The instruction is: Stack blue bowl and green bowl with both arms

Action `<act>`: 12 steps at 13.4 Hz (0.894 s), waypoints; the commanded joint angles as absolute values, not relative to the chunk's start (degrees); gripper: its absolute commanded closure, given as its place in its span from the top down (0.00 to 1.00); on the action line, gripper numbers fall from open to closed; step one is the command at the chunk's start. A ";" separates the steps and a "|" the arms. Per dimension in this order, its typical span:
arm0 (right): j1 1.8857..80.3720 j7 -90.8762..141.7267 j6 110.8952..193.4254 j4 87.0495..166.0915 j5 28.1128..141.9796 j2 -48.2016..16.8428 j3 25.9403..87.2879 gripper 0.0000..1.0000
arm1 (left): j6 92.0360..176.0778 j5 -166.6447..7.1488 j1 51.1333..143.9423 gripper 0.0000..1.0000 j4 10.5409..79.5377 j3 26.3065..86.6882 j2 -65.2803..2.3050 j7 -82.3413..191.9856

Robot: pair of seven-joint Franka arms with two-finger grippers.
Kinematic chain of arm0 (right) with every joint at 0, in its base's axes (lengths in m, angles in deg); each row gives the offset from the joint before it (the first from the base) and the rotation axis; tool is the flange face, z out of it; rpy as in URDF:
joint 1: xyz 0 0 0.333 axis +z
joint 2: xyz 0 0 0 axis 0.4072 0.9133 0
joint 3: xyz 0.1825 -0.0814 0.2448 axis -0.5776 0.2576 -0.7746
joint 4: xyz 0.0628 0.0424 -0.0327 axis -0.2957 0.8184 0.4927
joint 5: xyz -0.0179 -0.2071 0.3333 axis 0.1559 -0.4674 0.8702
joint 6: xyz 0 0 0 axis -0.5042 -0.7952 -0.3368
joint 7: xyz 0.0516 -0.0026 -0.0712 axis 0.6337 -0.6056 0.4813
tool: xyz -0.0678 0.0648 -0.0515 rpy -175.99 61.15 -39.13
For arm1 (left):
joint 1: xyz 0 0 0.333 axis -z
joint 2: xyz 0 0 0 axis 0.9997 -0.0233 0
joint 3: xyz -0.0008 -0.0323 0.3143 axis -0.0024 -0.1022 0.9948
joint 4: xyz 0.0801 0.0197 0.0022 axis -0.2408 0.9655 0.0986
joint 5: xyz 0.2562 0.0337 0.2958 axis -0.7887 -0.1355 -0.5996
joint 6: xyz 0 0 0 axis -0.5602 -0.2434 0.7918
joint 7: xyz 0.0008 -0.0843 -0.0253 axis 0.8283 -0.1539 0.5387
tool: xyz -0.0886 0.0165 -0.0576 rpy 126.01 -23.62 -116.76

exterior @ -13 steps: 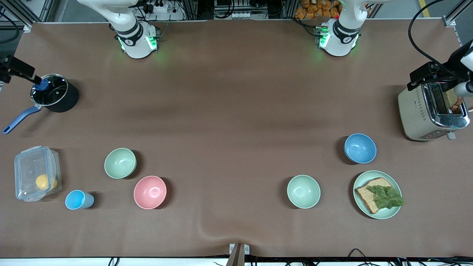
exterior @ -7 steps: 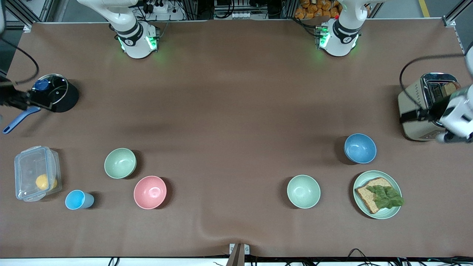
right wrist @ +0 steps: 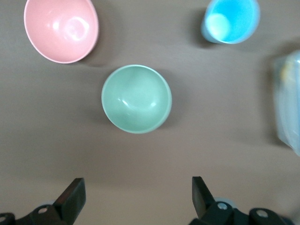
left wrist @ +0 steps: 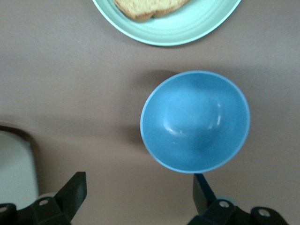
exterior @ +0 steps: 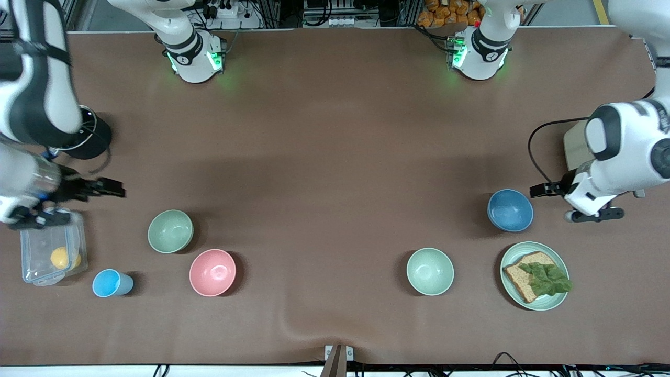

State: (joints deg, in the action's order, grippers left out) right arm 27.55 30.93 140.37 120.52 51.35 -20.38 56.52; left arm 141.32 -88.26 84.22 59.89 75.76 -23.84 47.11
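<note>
The blue bowl [exterior: 510,210] stands toward the left arm's end of the table, and it shows in the left wrist view [left wrist: 195,121]. My left gripper [exterior: 547,189] [left wrist: 138,183] is open and empty, over the bare table between that bowl and the toaster. One of its fingertips [left wrist: 200,182] is close by the bowl's rim. The sage-green bowl [exterior: 170,231] stands toward the right arm's end and shows in the right wrist view [right wrist: 136,99]. My right gripper [exterior: 107,187] [right wrist: 137,185] is open and empty, over the table beside the green bowl.
A pink bowl [exterior: 212,272], a light-blue cup [exterior: 111,283] and a clear lidded box [exterior: 49,251] are near the green bowl. A black pot [exterior: 91,141] is partly hidden by the right arm. A paler mint bowl [exterior: 430,271], a plate [exterior: 556,299] with bread and a toaster [exterior: 576,149] surround the blue bowl.
Both arms swung in from the table's ends. The left gripper moved from over the toaster to beside the blue bowl. The right gripper moved from over the pot toward the green bowl.
</note>
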 commanded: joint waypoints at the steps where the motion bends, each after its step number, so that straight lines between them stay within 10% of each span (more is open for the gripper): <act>1: 31.22 32.34 143.84 119.04 51.45 -13.94 56.70 1.00 | 144.85 -88.83 83.92 1.00 60.20 75.61 -26.95 46.17; 8: 33.79 41.20 146.04 118.87 50.93 -8.56 56.79 1.00 | 148.73 -88.65 83.92 0.85 59.41 75.53 -31.88 46.17; 12: 32.65 46.58 152.20 118.78 50.13 -4.70 56.88 1.00 | 148.82 -88.65 83.92 0.44 58.53 75.61 -33.11 46.17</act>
State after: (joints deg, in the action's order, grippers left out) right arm 33.97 44.22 151.49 120.29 51.23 -7.12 57.22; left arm 148.45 -88.26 84.19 59.64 75.75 -32.20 47.11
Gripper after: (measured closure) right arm 0.000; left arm 0.344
